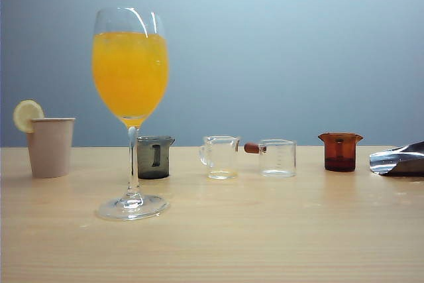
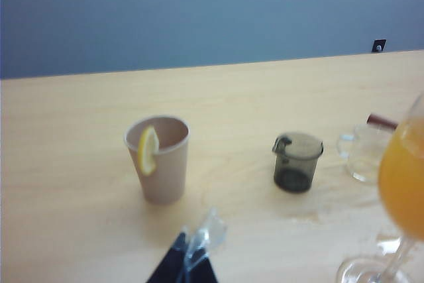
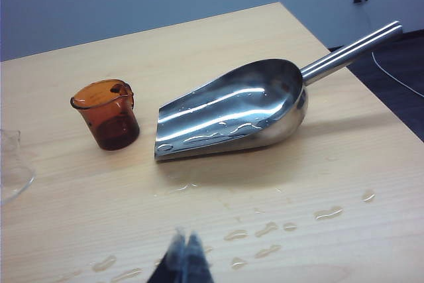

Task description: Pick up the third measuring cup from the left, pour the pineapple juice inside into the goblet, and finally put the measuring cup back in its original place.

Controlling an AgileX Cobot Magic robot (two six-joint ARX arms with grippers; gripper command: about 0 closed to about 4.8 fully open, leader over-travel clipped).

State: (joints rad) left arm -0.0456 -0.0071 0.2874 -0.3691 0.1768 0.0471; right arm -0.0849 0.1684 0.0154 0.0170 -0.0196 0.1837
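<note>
We see the third measuring cup (image 1: 277,158) upright on the desk (image 1: 212,243), handle pointing left toward the loop-handled cup (image 1: 219,156), goblet (image 1: 131,111) front-left, amber cup (image 1: 340,151) right, left claw (image 2: 199,243) and right claw (image 3: 184,246) pressed together, holding nothing.

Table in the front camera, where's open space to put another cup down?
The table is bare across its near half, in front of the goblet and right of its foot. The back row is crowded, from paper cup to metal scoop.

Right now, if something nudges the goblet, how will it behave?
Likely tippy: the goblet holds orange liquid high on a thin stem over a small foot. Probably fragile clear glass. It may also slide, since the table shows wet droplets. Both grippers are clear of it.
</note>
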